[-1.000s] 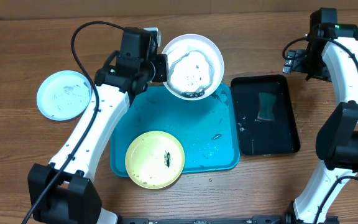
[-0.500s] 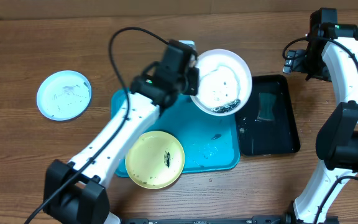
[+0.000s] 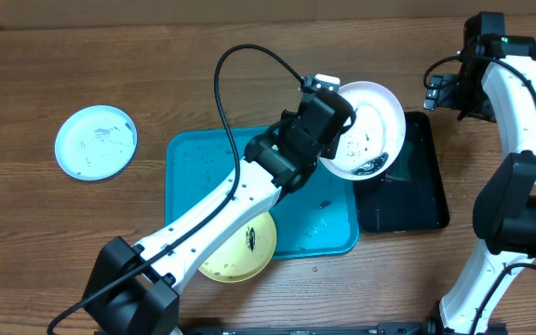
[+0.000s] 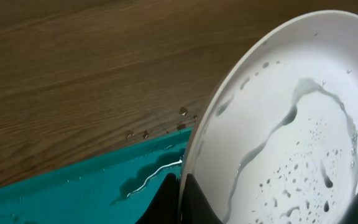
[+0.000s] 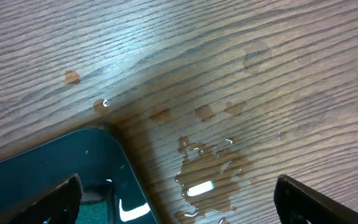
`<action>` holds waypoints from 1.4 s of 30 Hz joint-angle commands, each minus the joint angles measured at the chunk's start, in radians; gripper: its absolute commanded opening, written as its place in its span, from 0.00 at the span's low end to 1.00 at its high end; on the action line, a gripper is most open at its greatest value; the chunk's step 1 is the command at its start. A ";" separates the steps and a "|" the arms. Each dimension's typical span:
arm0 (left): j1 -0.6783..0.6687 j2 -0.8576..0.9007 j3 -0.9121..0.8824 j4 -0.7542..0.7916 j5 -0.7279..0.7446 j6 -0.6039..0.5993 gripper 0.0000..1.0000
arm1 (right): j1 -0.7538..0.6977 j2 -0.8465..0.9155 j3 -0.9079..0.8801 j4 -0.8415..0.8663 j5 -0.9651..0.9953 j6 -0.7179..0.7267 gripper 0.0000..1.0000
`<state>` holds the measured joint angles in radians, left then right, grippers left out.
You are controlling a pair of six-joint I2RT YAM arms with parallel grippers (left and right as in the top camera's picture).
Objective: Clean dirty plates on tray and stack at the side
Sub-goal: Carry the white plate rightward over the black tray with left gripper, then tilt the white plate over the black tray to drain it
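Observation:
My left gripper (image 3: 340, 140) is shut on the rim of the white plate (image 3: 368, 128) and holds it tilted in the air over the gap between the turquoise tray (image 3: 194, 158) and the black tray. Up close, the left gripper (image 4: 180, 200) pinches the wet white plate (image 4: 291, 124), which carries water drops and dark specks. The yellow plate (image 3: 257, 244) lies at the tray's front, half hidden under my left arm. A light blue plate (image 3: 95, 141) rests on the table left of the tray. My right gripper (image 3: 440, 93) is open behind the black tray, nothing between its fingers.
A glossy black tray (image 3: 424, 200) holding water stands right of the turquoise tray. Its corner (image 5: 42, 171) shows under my right gripper (image 5: 179, 205), beside a small water puddle (image 5: 207, 168) on the wooden table (image 3: 45, 233).
My left arm has swung to the right with the white plate, from above the turquoise tray's back edge to over the black tray's left side. The right arm has stayed still.

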<state>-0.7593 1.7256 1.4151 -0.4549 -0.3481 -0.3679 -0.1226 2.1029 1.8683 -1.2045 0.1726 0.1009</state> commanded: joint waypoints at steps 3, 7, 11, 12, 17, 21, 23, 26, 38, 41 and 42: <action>-0.046 0.016 0.024 0.042 -0.142 0.024 0.04 | 0.003 -0.018 0.010 0.005 0.007 0.006 1.00; -0.095 0.016 0.024 0.064 -0.241 0.080 0.04 | 0.003 -0.018 0.010 0.005 0.007 0.006 1.00; -0.156 0.016 0.024 0.102 -0.331 0.134 0.04 | 0.003 -0.018 0.010 0.005 0.007 0.006 1.00; -0.171 0.016 0.024 0.114 -0.355 0.149 0.04 | 0.003 -0.018 0.010 0.005 0.007 0.006 1.00; -0.244 0.016 0.024 0.150 -0.466 0.235 0.04 | 0.003 -0.018 0.010 0.005 0.007 0.006 1.00; -0.280 0.016 0.024 0.157 -0.530 0.293 0.04 | 0.003 -0.018 0.010 0.005 0.007 0.006 1.00; -0.296 0.016 0.024 0.158 -0.555 0.318 0.04 | 0.003 -0.018 0.010 0.005 0.007 0.006 1.00; -0.317 0.016 0.024 0.163 -0.590 0.358 0.04 | 0.003 -0.018 0.010 0.005 0.007 0.006 1.00; -0.443 0.016 0.024 0.317 -0.766 0.630 0.04 | 0.003 -0.018 0.010 0.005 0.007 0.006 1.00; -0.468 0.016 0.024 0.378 -0.817 0.702 0.04 | 0.003 -0.018 0.010 0.005 0.007 0.006 1.00; -0.475 0.016 0.024 0.397 -0.834 0.727 0.04 | 0.003 -0.018 0.010 0.005 0.007 0.006 1.00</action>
<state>-1.2133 1.7344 1.4151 -0.1020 -1.0756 0.2371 -0.1226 2.1029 1.8683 -1.2041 0.1722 0.1013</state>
